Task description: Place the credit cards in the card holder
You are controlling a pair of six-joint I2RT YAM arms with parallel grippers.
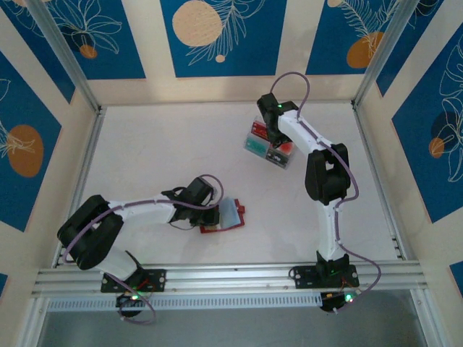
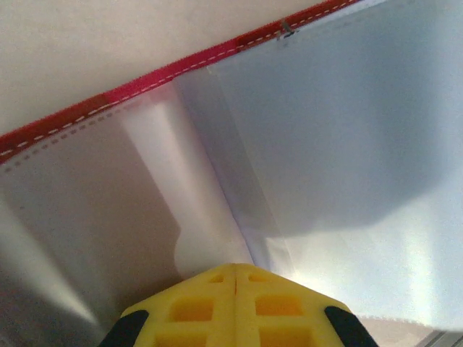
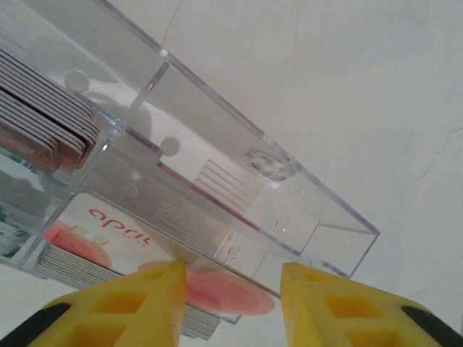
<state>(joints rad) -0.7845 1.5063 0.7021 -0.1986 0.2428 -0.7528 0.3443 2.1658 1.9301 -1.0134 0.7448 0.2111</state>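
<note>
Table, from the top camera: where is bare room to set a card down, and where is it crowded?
Bare: the far-left table, between the left rail and the clear box. Crowded: around the card holder and around that box.

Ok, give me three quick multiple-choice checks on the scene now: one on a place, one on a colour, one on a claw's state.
1. In the top view, where is the clear plastic compartment box?
A. On the table's far side, at the right claw.
B. Against the near rail.
C. Beside the left arm's base.
2. What colour is the stitched edge of the open folding leather-look wallet?
A. Blue.
B. Red.
C. Green.
3. How are the left claw's yellow fingers?
A. Wide apart.
B. Closed together.
C. Clamped on a card.
Answers: 1 A, the right claw hangs over it there; 2 B, red trim with pale stitching; 3 B, no gap shows between them.
</note>
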